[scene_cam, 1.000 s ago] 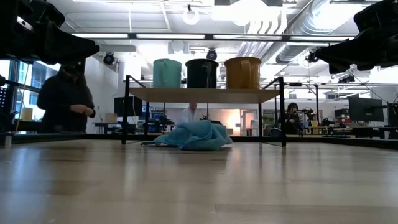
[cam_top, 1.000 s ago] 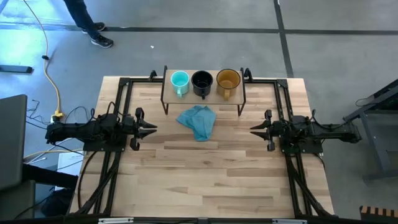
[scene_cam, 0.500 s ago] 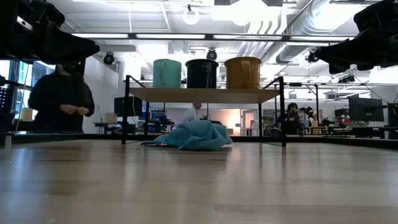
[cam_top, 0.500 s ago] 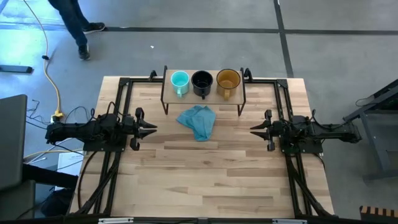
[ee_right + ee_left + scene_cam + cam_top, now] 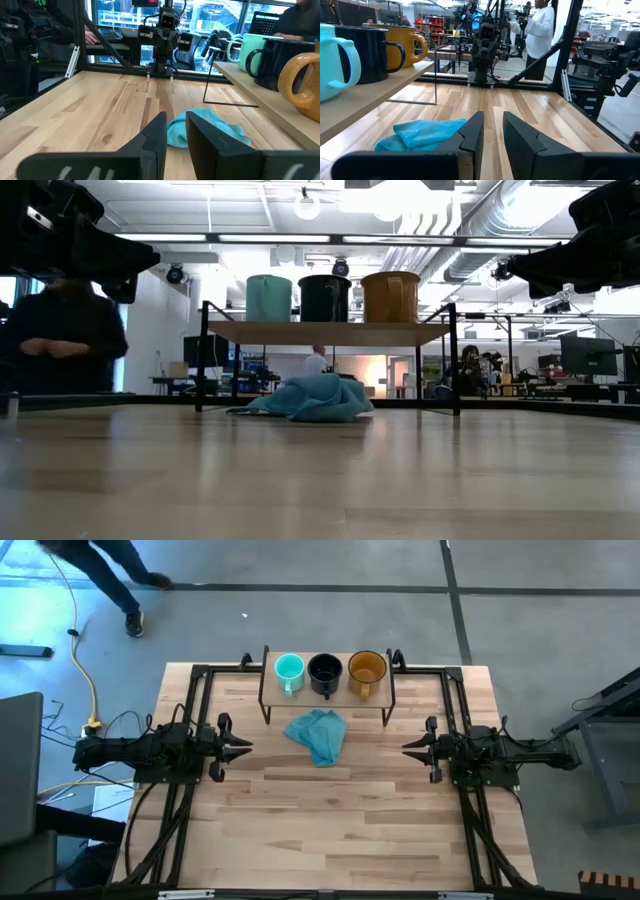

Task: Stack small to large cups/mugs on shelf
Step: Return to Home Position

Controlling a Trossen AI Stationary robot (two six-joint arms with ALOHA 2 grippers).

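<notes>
Three mugs stand upright in a row on the small light-wood shelf [image 5: 326, 690] at the table's far edge: teal [image 5: 288, 670] on the left, black [image 5: 325, 671] in the middle, amber-yellow [image 5: 366, 670] on the right. They also show in the low view: teal [image 5: 268, 297], black [image 5: 325, 297], amber [image 5: 390, 296]. My left gripper [image 5: 246, 747] hovers at the table's left, its fingers slightly apart and empty [image 5: 492, 131]. My right gripper [image 5: 408, 749] hovers at the table's right, also slightly apart and empty [image 5: 176, 131].
A blue-teal cloth [image 5: 318, 734] lies crumpled on the tabletop just in front of the shelf, partly under it [image 5: 313, 399]. Black frame rails [image 5: 190, 700] run along the table's left and right sides. A person [image 5: 110, 570] walks on the floor beyond the far left.
Both arms and the mugs have kept still. Only the person beyond the table has walked toward the left.
</notes>
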